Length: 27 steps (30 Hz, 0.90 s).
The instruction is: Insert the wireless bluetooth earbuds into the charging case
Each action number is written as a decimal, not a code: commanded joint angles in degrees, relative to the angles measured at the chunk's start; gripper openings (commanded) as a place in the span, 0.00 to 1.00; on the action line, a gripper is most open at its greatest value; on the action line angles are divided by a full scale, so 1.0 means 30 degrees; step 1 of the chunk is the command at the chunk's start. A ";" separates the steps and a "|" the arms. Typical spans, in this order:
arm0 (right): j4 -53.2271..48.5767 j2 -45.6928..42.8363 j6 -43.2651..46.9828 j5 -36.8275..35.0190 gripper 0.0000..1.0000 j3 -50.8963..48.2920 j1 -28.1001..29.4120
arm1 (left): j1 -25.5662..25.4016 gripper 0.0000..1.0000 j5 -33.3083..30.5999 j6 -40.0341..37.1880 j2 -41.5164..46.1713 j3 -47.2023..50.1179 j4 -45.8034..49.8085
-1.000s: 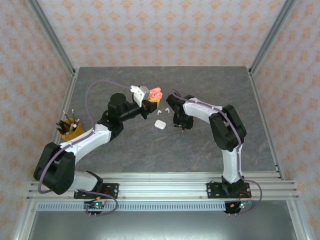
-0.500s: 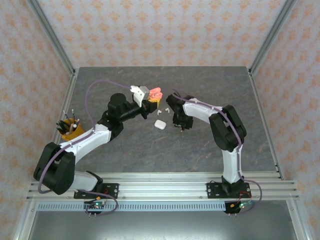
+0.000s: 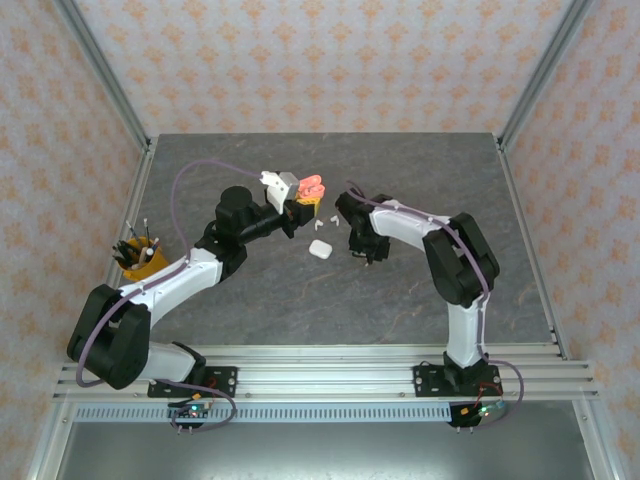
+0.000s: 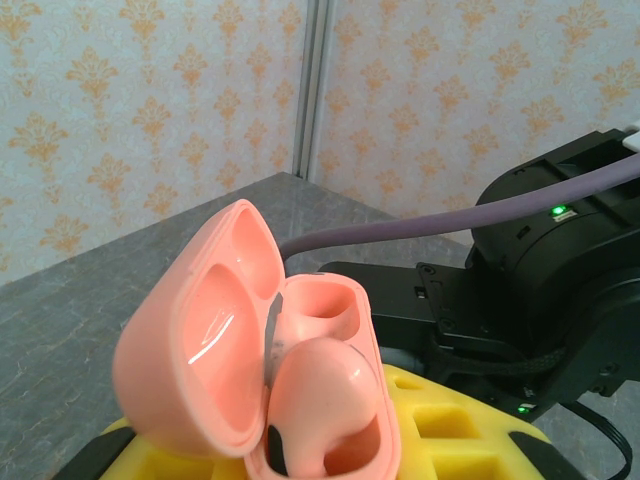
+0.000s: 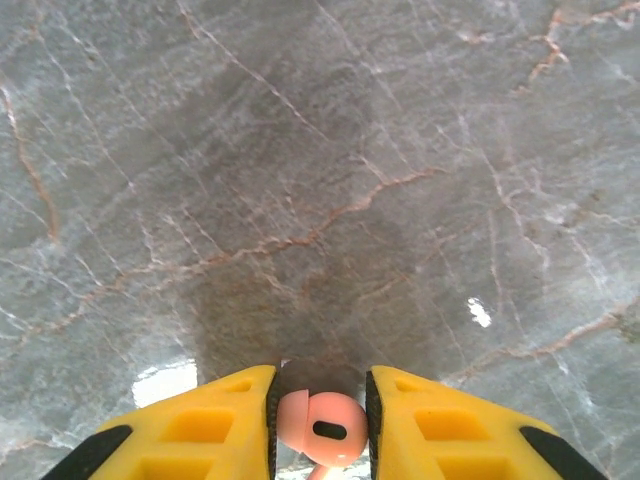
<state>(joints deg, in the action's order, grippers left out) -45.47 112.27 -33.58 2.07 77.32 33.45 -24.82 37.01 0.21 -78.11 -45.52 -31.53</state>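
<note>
My left gripper (image 3: 299, 207) is shut on the open coral charging case (image 3: 311, 187), held up above the table. In the left wrist view the case (image 4: 190, 340) has its lid swung left, and one coral earbud (image 4: 325, 395) sits in the near socket; the far socket is empty. My right gripper (image 5: 320, 405) points down at the table, its yellow fingers (image 5: 200, 425) shut on a second coral earbud (image 5: 322, 428). Seen from above, that gripper (image 3: 360, 240) is just right of the case. Two white earbuds (image 3: 321, 224) (image 3: 333, 217) lie loose between the arms.
A closed white case (image 3: 319, 249) lies on the grey marble table (image 3: 420, 170), just below the white earbuds. An orange cup of pens (image 3: 140, 258) stands at the left, beside the left arm. Metal frame posts stand at the table's far corners.
My right gripper's fingers have drawn in onto the coral earbud, and the right arm's elbow has drifted slightly right. The left arm and the case have stayed still.
</note>
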 commanded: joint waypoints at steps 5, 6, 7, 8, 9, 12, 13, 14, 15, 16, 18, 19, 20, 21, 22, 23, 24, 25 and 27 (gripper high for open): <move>0.1142 -0.2328 0.0458 -0.1162 0.29 -0.1281 -0.0048 | -0.0106 0.00 -0.0362 0.0220 0.0281 -0.0150 -0.0615; 0.1368 -0.2675 0.0446 -0.1278 0.29 -0.1500 -0.0076 | -0.0106 0.00 -0.0368 0.0193 0.0310 -0.0170 -0.0560; 0.1570 -0.3036 0.0472 -0.1422 0.29 -0.1712 -0.0076 | -0.0106 0.00 -0.0400 0.0138 0.0339 -0.0179 -0.0468; 0.1703 -0.3380 0.0500 -0.1554 0.29 -0.1890 -0.0102 | -0.0106 0.00 -0.0434 0.0101 0.0368 -0.0185 -0.0411; 0.1867 -0.3762 0.0530 -0.1715 0.29 -0.2045 -0.0131 | -0.0106 0.00 -0.0472 0.0037 0.0400 -0.0205 -0.0321; 0.2257 -0.4881 0.0703 -0.1969 0.29 -0.2417 -0.0294 | -0.0106 0.00 -0.0564 -0.0107 0.0487 -0.0314 -0.0048; 0.2327 -0.5191 0.0789 -0.2014 0.29 -0.2474 -0.0354 | -0.0106 0.00 -0.0568 -0.0177 0.0507 -0.0376 0.0048; 0.2394 -0.5548 0.0860 -0.2109 0.29 -0.2525 -0.0420 | -0.0106 0.00 -0.0590 -0.0216 0.0529 -0.0405 0.0143; 0.2507 -0.5914 0.0936 -0.2152 0.29 -0.2564 -0.0478 | -0.0106 0.00 -0.0619 -0.0280 0.0546 -0.0424 0.0169; 0.2627 -0.6244 0.1021 -0.2196 0.29 -0.2598 -0.0529 | -0.0113 0.00 -0.0619 -0.0309 0.0572 -0.0460 0.0236; 0.2832 -0.7005 0.1194 -0.2327 0.29 -0.2605 -0.0625 | -0.0106 0.00 -0.0678 -0.0414 0.0591 -0.0552 0.0467; 0.2910 -0.7300 0.1269 -0.2358 0.29 -0.2598 -0.0661 | -0.0106 0.00 -0.0678 -0.0490 0.0605 -0.0563 0.0562; 0.3022 -0.7706 0.1333 -0.2387 0.29 -0.2599 -0.0742 | -0.0106 0.00 -0.0678 -0.0524 0.0605 -0.0609 0.0619; 0.3104 -0.8075 0.1402 -0.2388 0.29 -0.2544 -0.0821 | -0.0106 0.00 -0.0722 -0.0584 0.0604 -0.0619 0.0690; 0.3181 -0.8377 0.1506 -0.2362 0.29 -0.2501 -0.0878 | -0.0106 0.00 -0.0755 -0.0618 0.0573 -0.0642 0.0745; 0.3267 -0.8708 0.1618 -0.2358 0.29 -0.2432 -0.0946 | -0.0106 0.00 -0.0740 -0.0653 0.0540 -0.0658 0.0796; 0.3323 -0.9001 0.1693 -0.2308 0.29 -0.2352 -0.1010 | -0.0106 0.00 -0.0696 -0.0718 0.0490 -0.0697 0.0881; 0.3372 -0.9256 0.1790 -0.2250 0.29 -0.2265 -0.1092 | -0.0106 0.00 -0.0653 -0.0789 0.0446 -0.0712 0.0920; 0.3613 -0.9820 0.2070 -0.2103 0.29 -0.2029 -0.1261 | -0.0106 0.00 -0.0392 -0.0902 0.0342 -0.0722 0.0929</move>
<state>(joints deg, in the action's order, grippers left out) -36.16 85.54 -29.34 -2.81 69.97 30.33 -24.82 35.53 -0.58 -78.02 -45.80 -28.91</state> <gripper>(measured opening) 0.292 0.234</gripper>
